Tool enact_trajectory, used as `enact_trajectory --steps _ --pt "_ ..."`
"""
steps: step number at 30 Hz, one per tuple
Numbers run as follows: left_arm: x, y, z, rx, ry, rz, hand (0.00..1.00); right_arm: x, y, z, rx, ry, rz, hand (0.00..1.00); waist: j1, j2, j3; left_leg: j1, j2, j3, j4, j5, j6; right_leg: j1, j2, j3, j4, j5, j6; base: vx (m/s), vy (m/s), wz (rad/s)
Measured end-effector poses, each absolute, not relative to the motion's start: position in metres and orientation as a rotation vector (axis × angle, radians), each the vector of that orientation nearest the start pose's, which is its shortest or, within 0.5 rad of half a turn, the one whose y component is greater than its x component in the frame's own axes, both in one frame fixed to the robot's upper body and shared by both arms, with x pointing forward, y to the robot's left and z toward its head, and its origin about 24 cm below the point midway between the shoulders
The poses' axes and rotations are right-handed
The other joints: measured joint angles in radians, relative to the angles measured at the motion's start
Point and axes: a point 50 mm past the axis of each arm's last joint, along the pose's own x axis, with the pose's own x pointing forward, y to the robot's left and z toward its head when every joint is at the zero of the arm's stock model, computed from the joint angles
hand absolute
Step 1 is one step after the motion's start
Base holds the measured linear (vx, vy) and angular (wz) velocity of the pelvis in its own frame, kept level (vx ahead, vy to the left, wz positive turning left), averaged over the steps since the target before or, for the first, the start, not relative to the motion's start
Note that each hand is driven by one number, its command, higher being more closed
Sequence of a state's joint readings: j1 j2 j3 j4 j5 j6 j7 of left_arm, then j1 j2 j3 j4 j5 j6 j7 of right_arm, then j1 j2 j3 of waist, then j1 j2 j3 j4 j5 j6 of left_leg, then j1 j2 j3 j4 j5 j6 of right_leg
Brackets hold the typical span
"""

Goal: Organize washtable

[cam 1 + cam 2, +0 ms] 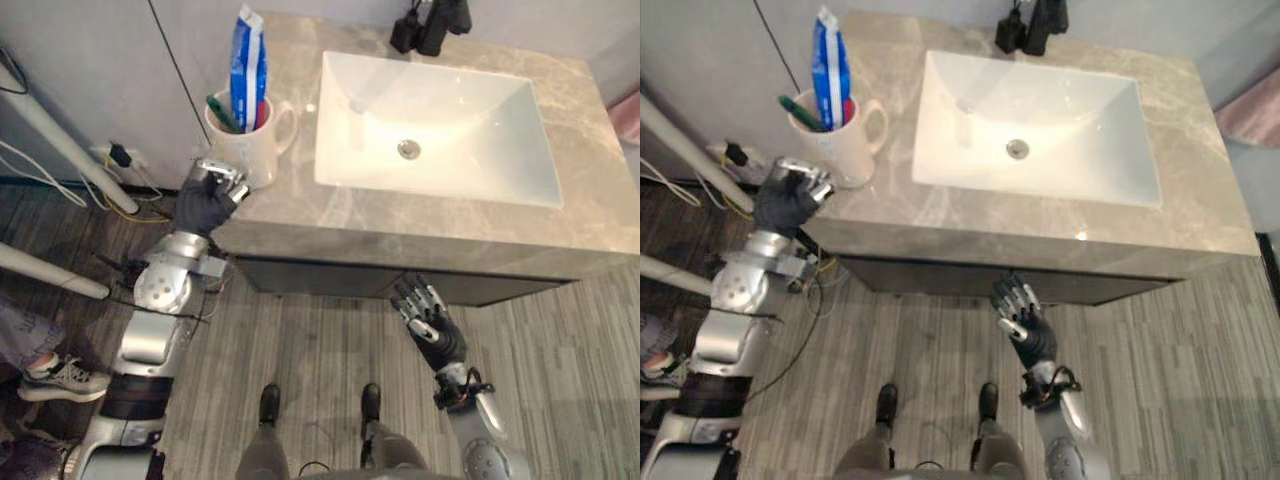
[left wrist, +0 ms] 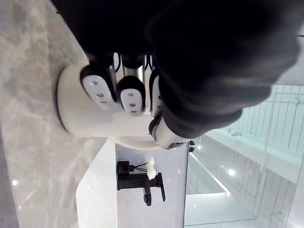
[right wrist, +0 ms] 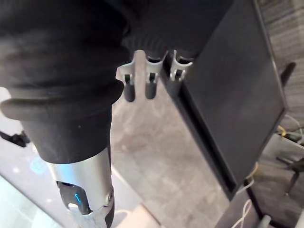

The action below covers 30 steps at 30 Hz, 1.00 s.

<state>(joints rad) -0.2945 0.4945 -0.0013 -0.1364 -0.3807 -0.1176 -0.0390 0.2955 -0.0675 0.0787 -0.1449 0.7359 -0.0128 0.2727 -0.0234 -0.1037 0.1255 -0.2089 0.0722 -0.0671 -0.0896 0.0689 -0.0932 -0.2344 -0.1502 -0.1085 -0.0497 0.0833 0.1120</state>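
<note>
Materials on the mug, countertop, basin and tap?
The mug looks like glazed ceramic: cream, glossy. The countertop looks like polished stone or a stone-look slab: grey veining, reflections. The basin is probably glazed white ceramic: smooth, bright highlights. The tap seems matt black metal: no shine.

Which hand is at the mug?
The left hand, fingers and thumb curled against the mug on the counter; the right hand hangs open below the counter's front edge, touching nothing.
</note>
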Motion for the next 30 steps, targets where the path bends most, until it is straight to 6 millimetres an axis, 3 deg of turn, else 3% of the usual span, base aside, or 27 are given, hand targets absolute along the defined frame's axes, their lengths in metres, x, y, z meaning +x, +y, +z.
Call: enact_trajectory --steps 6,19,30 --pt "0.291 0.203 0.182 0.14 -0.508 -0.162 1.0 0.192 -0.148 0.022 0.691 0.038 0.207 0.0 -0.016 -0.001 0.018 -0.018 0.0 0.006 0.014 -0.009 0.001 -0.016 0.0 0.006 0.003 0.0 -0.001 0.0 -0.001 -0.01" --pt "0.297 0.205 0.185 0.138 -0.511 -0.139 1.0 0.193 -0.148 0.023 0.692 0.034 0.208 0.0 -0.016 -0.001 0.059 -0.024 0.0 0.018 0.039 -0.026 0.001 -0.019 0.001 0.024 0.006 0.001 -0.001 0.0 -0.001 -0.03" --pt "0.311 0.2 0.199 0.146 -0.54 -0.146 1.0 0.192 -0.148 0.029 0.69 0.008 0.215 0.0 -0.017 -0.001 0.077 -0.041 0.0 0.026 0.056 -0.03 0.002 -0.036 0.002 0.029 0.011 0.009 -0.012 -0.01 -0.002 -0.02"
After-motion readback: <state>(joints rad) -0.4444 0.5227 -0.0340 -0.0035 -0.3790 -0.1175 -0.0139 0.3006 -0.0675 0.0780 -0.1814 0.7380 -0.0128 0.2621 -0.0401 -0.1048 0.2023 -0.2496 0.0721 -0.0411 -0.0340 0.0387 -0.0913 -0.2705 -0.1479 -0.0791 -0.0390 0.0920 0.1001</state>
